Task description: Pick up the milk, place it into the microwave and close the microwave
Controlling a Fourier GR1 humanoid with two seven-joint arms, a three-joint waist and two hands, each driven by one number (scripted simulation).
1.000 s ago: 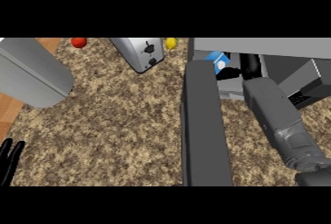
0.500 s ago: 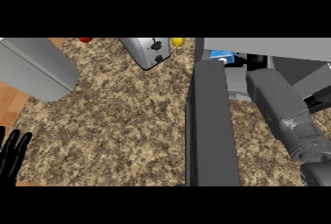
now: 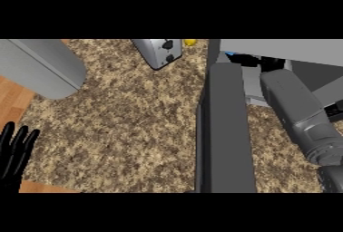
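While the right forearm (image 3: 298, 113) stretches up from about five o'clock toward one o'clock, it runs straight into the open microwave (image 3: 281, 47), whose grey body fills the top right of the head view. Its door (image 3: 226, 131) hangs wide open, a long dark grey slab running from the twelve o'clock side down to six o'clock through the middle of the picture, just left of the forearm. The right hand (image 3: 271, 63) shows only as a dark shape at the mouth of the cavity, at about one o'clock, and I cannot tell how its fingers stand. Right beside it, at the upper left of the cavity, a small blue and white bit of the milk (image 3: 232, 55) peeks out; most of the carton is hidden by the door edge and the hand. Over at eight o'clock the left hand (image 3: 15, 154) rests at the picture's edge, fingers straight and pointing up, holding nothing. A silver toaster (image 3: 159, 52) sits at eleven o'clock on the speckled counter (image 3: 127, 127), with a small yellow thing (image 3: 190, 42) just beside it. A big grey rounded object (image 3: 40, 65) fills the ten o'clock corner.
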